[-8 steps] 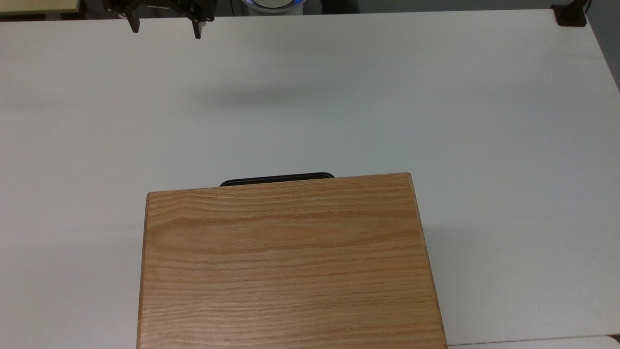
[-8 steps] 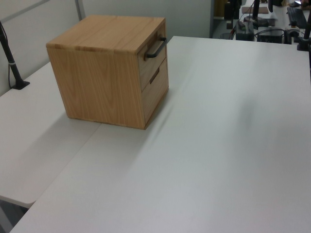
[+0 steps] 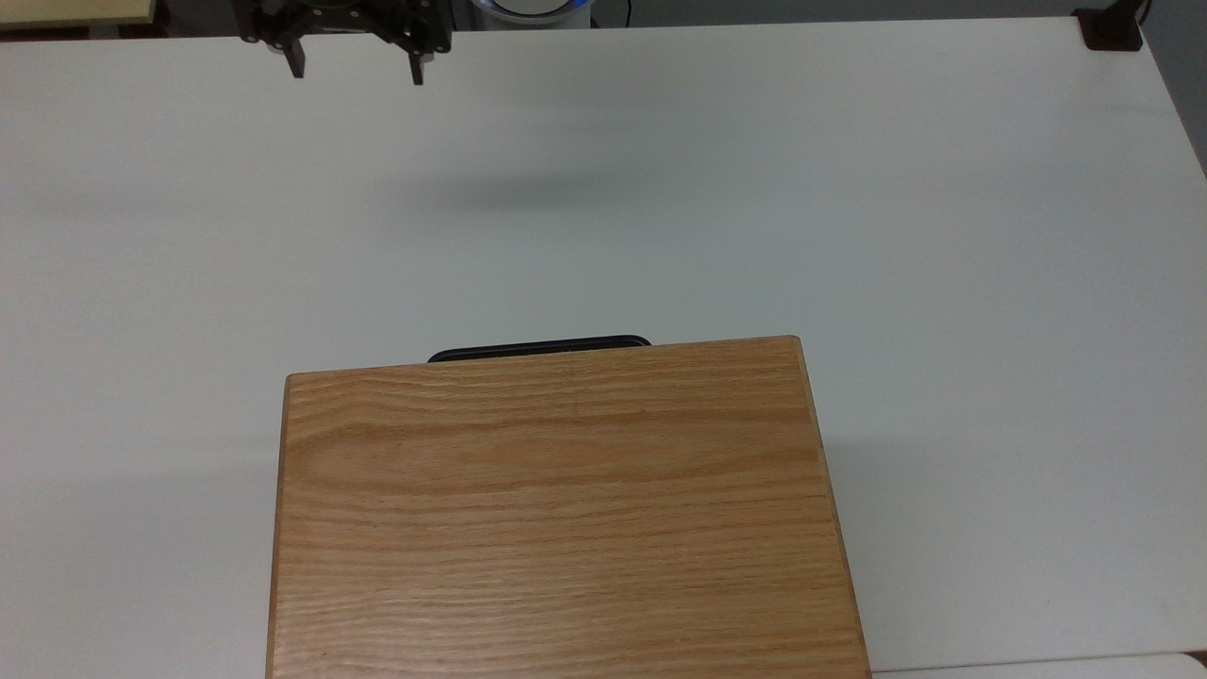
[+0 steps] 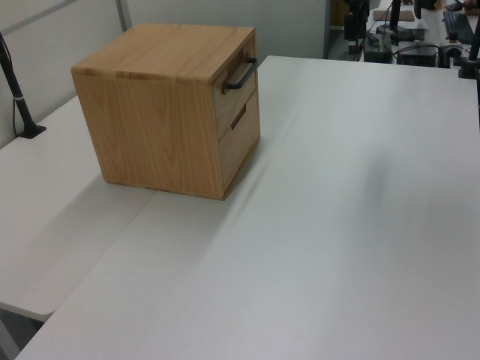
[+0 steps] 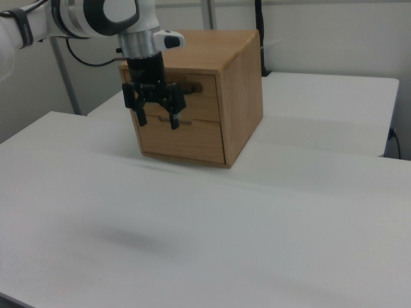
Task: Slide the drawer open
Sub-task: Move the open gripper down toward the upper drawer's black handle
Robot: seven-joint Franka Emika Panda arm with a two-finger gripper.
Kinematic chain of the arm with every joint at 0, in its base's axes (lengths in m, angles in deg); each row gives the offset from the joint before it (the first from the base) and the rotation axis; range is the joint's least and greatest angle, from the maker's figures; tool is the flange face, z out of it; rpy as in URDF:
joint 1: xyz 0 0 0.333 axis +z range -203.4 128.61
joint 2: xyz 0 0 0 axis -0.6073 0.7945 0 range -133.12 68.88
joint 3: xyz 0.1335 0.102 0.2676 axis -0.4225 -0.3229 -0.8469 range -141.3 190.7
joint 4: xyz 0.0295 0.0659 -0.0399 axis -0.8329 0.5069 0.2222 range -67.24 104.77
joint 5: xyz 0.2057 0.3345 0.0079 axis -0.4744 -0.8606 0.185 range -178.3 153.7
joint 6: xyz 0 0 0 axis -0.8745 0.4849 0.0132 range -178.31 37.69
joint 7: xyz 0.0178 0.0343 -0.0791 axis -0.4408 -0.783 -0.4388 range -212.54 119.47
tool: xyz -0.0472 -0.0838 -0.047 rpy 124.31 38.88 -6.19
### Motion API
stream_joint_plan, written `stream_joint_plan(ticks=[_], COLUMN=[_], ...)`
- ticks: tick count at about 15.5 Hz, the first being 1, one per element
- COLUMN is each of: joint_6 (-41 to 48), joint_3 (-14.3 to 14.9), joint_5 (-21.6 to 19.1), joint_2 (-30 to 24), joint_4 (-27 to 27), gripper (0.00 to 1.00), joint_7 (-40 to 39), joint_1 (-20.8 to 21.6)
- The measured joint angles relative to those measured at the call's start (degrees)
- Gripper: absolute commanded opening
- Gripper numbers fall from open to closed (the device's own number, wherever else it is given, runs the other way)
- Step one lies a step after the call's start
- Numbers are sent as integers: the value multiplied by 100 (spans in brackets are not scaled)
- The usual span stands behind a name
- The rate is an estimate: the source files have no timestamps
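A bare white desk [image 3: 849, 189] carries the shut drawer [image 4: 238, 96] at the top view's near edge. The claw [image 3: 356, 68], fingers spread and empty, has drifted toward the top view's right, still well short of the handle [image 3: 537, 348].

Cabinet [image 3: 566, 509]: light oak, orange-tan, with darker wavy grain lines across the top. Drawer [image 4: 234, 94] front: same oak. Handle [image 4: 241, 74]: black. Table [image 3: 849, 189]: plain white, soft grey shadows. Gripper [image 5: 156, 119]: black. Arm [image 5: 96, 16]: white with black joint rings.
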State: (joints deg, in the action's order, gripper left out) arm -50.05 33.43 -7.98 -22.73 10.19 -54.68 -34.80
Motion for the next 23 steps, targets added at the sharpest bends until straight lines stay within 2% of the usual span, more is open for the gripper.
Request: stream_joint_plan(ticks=[13, 18, 22, 23], joint_6=[-113, -965, -1732, -2090], joint_3=[-20, -32, -35, -38], joint_5=[-140, -815, -987, -987], joint_2=[3, 10, 92, 150], joint_4=[129, 135, 145, 149], gripper=[100, 100, 100, 100], joint_7=[0, 222, 886, 768], joint_1=[253, 388, 483, 579])
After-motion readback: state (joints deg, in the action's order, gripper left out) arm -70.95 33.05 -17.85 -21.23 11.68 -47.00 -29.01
